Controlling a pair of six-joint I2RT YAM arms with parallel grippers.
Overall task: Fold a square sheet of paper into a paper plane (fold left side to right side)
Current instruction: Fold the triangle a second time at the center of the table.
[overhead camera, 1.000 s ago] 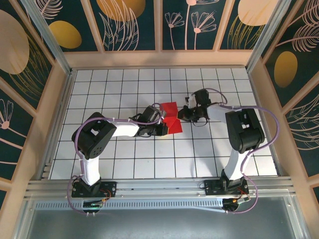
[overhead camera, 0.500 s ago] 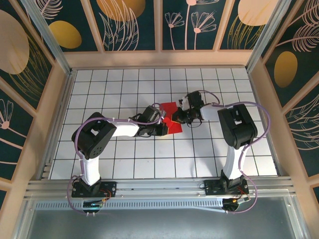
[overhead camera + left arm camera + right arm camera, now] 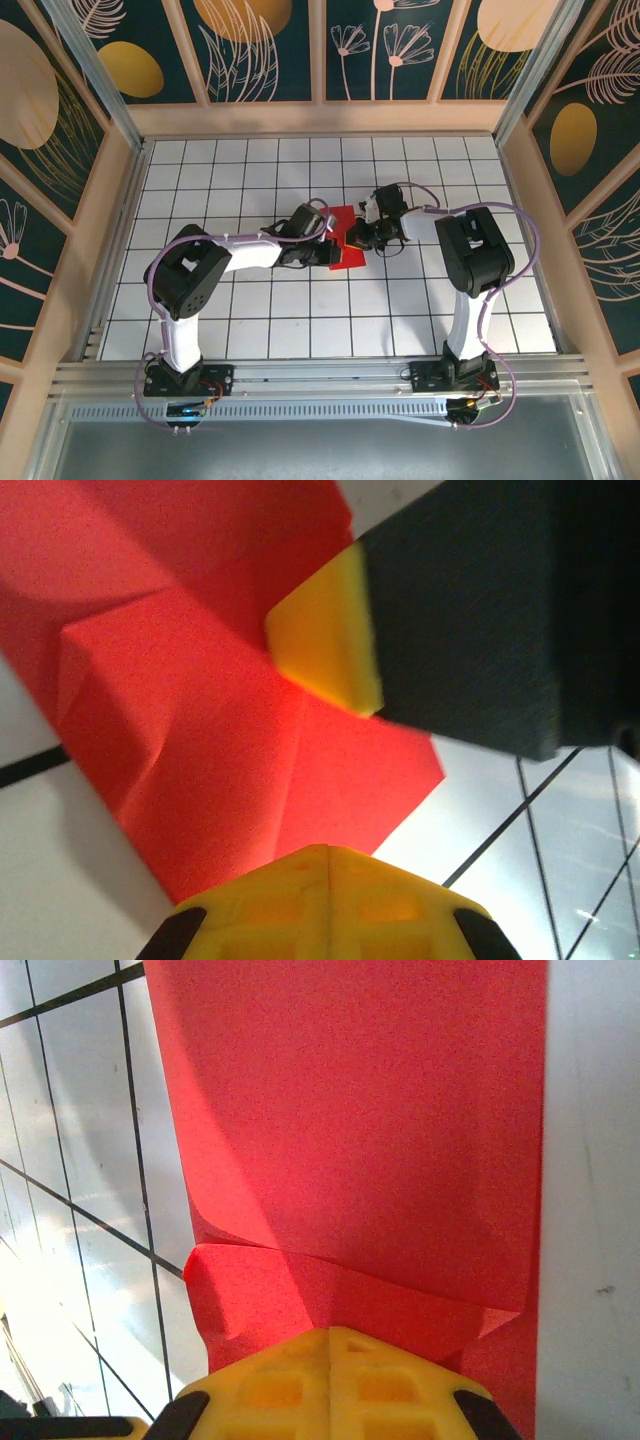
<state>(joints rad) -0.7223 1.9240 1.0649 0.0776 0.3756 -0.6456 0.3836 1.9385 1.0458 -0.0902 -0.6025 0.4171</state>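
Evidently the left jaws and the right jaws are both closed, tips meeting over the square sheet of paper (image 3: 350, 260), which lies partly folded at the middle of the tabletop (image 3: 200, 300). For a clean crease, one tip should pin the paper while the other runs along the fold.

A robot test booth, like in a lab: white grid table (image 3: 250, 340), flower-painted walls (image 3: 270, 50) all around, metal rail (image 3: 320, 385) along the near edge.

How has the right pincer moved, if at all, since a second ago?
Yes: the right pincer moved down and slightly left over the square sheet of paper.
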